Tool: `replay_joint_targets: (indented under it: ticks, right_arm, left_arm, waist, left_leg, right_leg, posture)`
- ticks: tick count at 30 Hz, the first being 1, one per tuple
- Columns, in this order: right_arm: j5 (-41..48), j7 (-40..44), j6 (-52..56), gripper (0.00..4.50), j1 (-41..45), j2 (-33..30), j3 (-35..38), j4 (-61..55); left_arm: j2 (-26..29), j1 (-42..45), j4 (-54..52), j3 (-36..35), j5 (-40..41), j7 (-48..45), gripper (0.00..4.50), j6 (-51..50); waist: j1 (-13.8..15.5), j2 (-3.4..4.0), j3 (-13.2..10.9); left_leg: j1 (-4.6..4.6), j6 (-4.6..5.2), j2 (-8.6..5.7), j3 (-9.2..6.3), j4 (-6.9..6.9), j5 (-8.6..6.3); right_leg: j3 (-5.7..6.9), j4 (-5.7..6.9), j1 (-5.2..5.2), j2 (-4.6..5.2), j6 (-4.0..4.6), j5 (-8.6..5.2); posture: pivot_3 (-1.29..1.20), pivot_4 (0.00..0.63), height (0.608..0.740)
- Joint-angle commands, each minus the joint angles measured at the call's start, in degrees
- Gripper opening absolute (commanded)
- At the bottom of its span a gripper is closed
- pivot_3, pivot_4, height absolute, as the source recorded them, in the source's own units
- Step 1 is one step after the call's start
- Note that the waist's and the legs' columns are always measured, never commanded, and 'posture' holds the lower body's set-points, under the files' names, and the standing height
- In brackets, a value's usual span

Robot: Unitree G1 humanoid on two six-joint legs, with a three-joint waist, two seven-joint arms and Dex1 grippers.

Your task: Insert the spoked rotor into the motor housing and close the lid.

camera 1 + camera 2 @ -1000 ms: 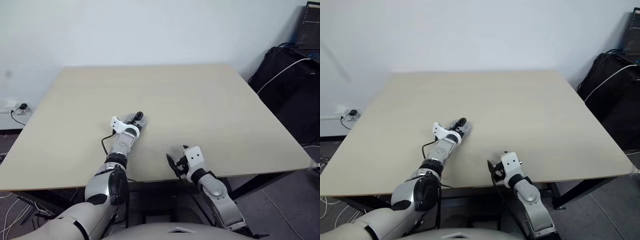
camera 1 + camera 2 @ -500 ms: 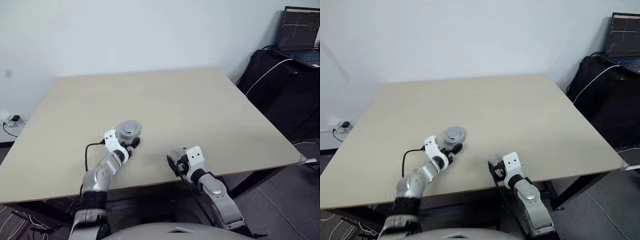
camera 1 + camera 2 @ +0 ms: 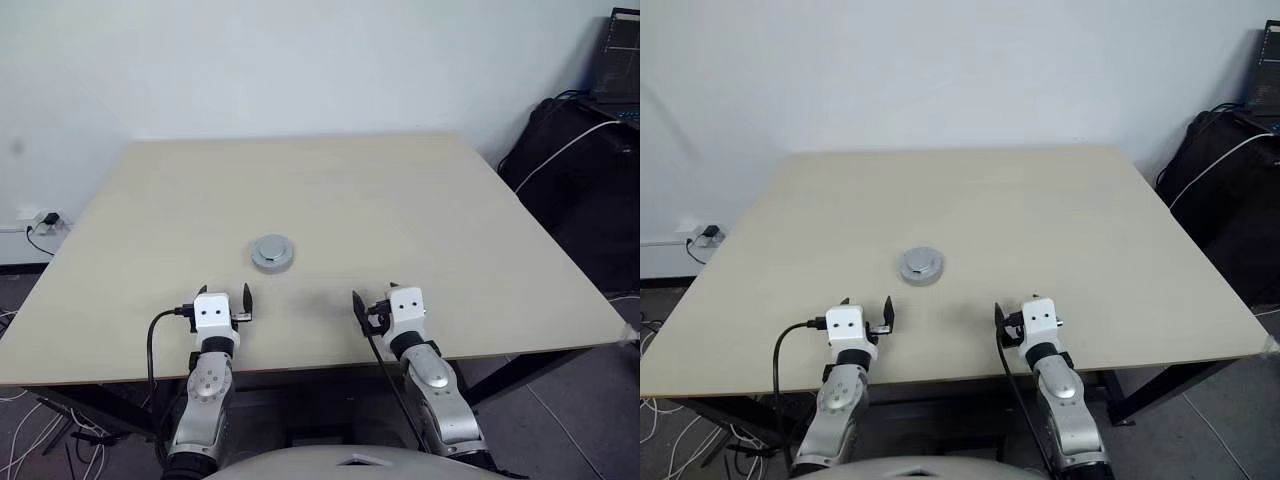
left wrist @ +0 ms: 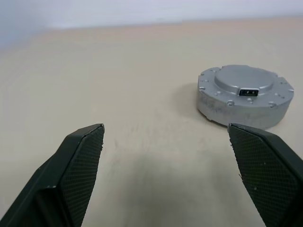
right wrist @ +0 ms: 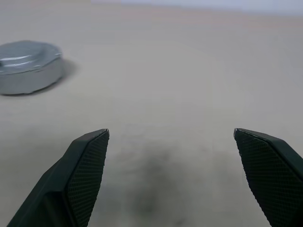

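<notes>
The lid (image 3: 272, 249) lies smooth grey face up, its raised centre (image 4: 245, 83) showing a small dark socket. It sits closed on the round silver motor housing (image 4: 242, 109), which stands a little left of the table's middle. The spoked rotor is hidden. My left gripper (image 3: 225, 297) hovers open and empty near the table's front edge, short of the housing and slightly left of it. My right gripper (image 3: 375, 299) is open and empty too, level with the left one and to the right of the housing (image 5: 27, 75). Neither gripper touches the housing.
The beige table (image 3: 400, 210) is bare around the housing. A black bag (image 3: 580, 170) with a white cable and a laptop (image 3: 622, 60) stand beyond the right edge. A socket with a plug (image 3: 38, 218) sits low at the left wall.
My left gripper has let go of the lidded housing, drawn back to the front edge and rolled level, leaving it uncovered. My right gripper shifted slightly right. The camera view also swayed.
</notes>
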State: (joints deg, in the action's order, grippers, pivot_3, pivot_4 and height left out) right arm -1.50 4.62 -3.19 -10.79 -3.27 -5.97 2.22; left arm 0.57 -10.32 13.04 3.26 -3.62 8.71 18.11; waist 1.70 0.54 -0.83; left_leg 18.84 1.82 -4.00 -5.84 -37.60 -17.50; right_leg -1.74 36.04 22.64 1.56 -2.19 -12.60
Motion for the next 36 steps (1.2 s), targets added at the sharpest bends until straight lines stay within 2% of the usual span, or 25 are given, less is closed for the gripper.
replay_joint_targets:
  ticks: [1,11,36]
  right_arm:
    - [-0.06,-1.65,-6.88,4.5,-0.96,1.2,0.94,0.59]
    - [0.89,-1.73,-12.35,4.5,-0.78,1.71,2.28,3.6]
    - [3.23,-0.13,-13.4,4.5,-0.64,2.78,3.48,5.31]
  left_arm:
    - [-0.42,0.77,0.0,-0.07,-0.99,0.07,4.43,4.83]
    - [-1.26,0.0,0.68,-0.46,1.78,-3.83,4.43,5.77]
    - [-2.01,0.07,2.33,-0.5,1.4,-6.43,4.43,6.2]
  waist:
    - [-0.02,0.01,-0.02]
    - [-0.46,0.02,-0.16]
    - [-0.46,0.03,-0.2]
  left_leg:
    - [0.02,0.01,0.0,0.0,0.0,0.0]
    - [-0.04,0.07,0.01,0.01,-0.06,0.02]
    - [-0.04,0.09,0.02,-0.01,-0.06,0.01]
  right_leg:
    - [0.02,0.0,0.0,0.0,-0.01,0.0]
    - [0.2,0.01,-0.09,0.02,-0.01,-0.02]
    - [0.19,0.01,-0.09,0.02,0.0,-0.03]
  posture:
    - [0.0,0.0,0.74]
    - [0.0,0.0,0.74]
    - [0.0,0.0,0.74]
